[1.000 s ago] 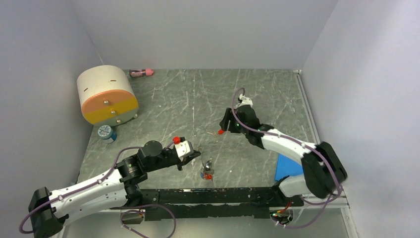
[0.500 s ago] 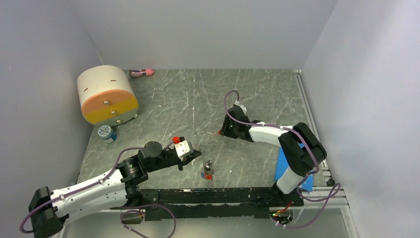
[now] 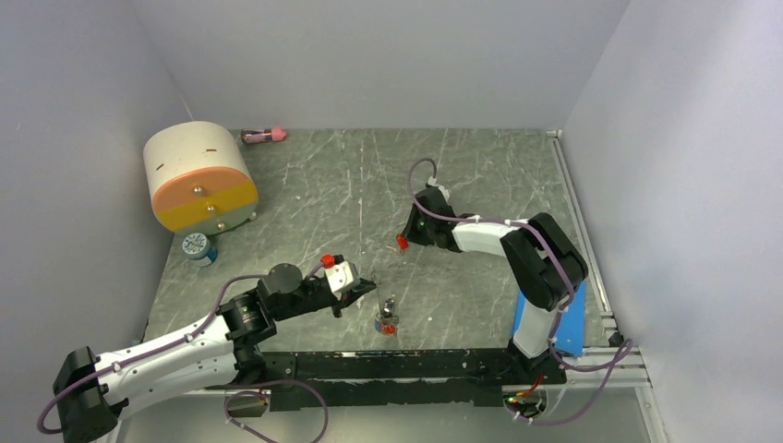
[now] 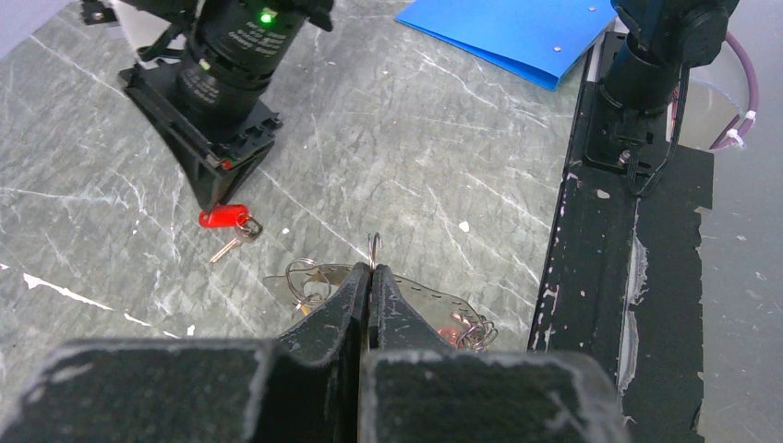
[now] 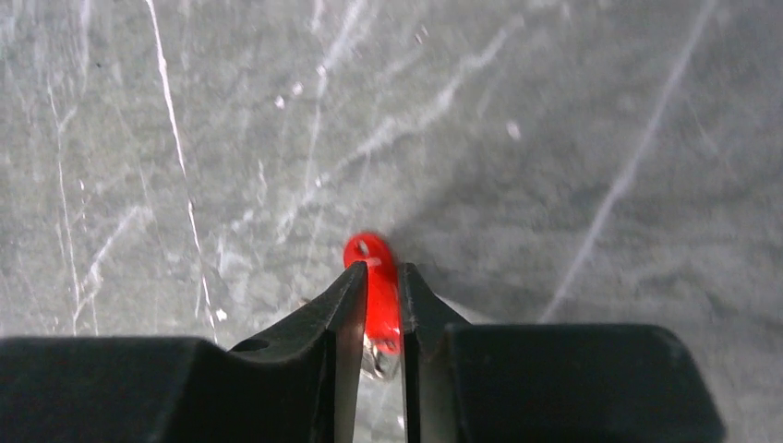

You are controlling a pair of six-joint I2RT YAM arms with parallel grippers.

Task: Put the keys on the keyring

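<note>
- My left gripper is shut tight. Its two fingers meet with no gap that I can see. A thin wire loop of the keyring pokes up from between their tips, so I read it as pinched there.
- The keyring's flat pale plate hangs above the grey table right behind those tips and spreads out to both sides of them. A second red key shows at its right end, near the black taped strip.
- From the top camera, the keyring hangs above the front part of the table, just ahead of the left gripper and roughly midway between the two arm bases.
- My right gripper is almost closed, with only a narrow slot between its fingers. The red key fills that slot. Its plastic head is not yet clamped, and the rounded end with the hole sticks out beyond the tips.
- A bit of shiny metal shows deeper in the slot, below the red head.
- In the left wrist view, this key is low at the table under the right gripper's tip, with a small metal piece touching one end. I cannot tell whether that piece is its own blade or another key, nor whether the key is off the surface.
- The red key is well apart from the keyring, farther back on the table.
- A blue sheet lies by the right arm's base.
</note>
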